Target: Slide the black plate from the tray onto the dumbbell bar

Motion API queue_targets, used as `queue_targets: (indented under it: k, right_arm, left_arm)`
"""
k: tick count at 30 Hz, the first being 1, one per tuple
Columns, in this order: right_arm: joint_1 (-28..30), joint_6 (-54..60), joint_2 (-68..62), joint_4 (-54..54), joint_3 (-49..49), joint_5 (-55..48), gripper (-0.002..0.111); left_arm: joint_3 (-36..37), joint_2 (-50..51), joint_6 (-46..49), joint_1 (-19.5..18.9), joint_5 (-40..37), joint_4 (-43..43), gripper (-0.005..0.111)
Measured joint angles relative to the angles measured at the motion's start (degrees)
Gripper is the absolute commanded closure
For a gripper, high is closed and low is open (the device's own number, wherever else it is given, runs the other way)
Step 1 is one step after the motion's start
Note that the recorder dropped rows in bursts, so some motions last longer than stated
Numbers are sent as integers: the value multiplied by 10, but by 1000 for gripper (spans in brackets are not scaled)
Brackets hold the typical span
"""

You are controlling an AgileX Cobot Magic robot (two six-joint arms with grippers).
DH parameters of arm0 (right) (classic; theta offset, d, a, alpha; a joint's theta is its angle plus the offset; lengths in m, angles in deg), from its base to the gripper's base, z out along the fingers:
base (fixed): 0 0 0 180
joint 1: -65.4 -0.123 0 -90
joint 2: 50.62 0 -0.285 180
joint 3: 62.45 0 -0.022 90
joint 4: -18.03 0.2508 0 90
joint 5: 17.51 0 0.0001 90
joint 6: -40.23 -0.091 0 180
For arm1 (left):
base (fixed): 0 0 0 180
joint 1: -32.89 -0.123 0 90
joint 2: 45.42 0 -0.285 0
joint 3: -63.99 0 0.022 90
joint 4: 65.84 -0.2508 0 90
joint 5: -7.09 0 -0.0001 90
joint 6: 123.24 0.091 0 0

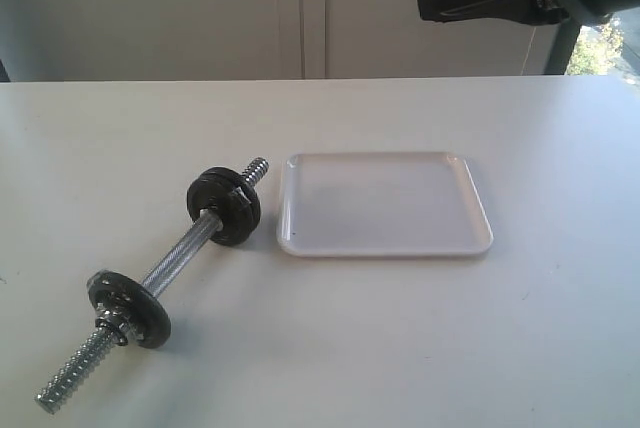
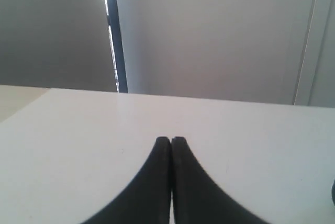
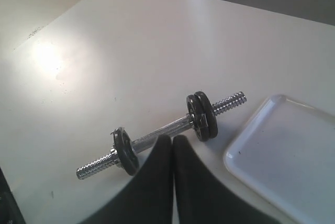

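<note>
Fingers [image 3: 161, 153] closed, empty, on left gripper [image 2: 170, 140] and right gripper [image 3: 172, 139]; tray [image 1: 385, 203] bare; black plate [image 3: 211, 122] apparently seated on dumbbell bar [image 1: 180, 253].

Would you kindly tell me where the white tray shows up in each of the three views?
Exterior view: the tray sits right of centre.
Left wrist view: not in it.
Right wrist view: the tray, cut off at the picture's edge.
Shared landmark, exterior and right wrist: the dumbbell bar, one threaded end pointing at the tray.
</note>
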Motion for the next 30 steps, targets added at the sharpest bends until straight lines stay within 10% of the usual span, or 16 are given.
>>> queue_targets:
  k: [9, 30]
  right_arm:
    - [0, 0, 0, 0, 0, 0, 108]
    - [0, 0, 0, -1, 0, 0, 108]
  left_arm:
    - [256, 0, -38, 0, 128, 1, 107]
    - [269, -1, -57, 0, 39, 18, 107]
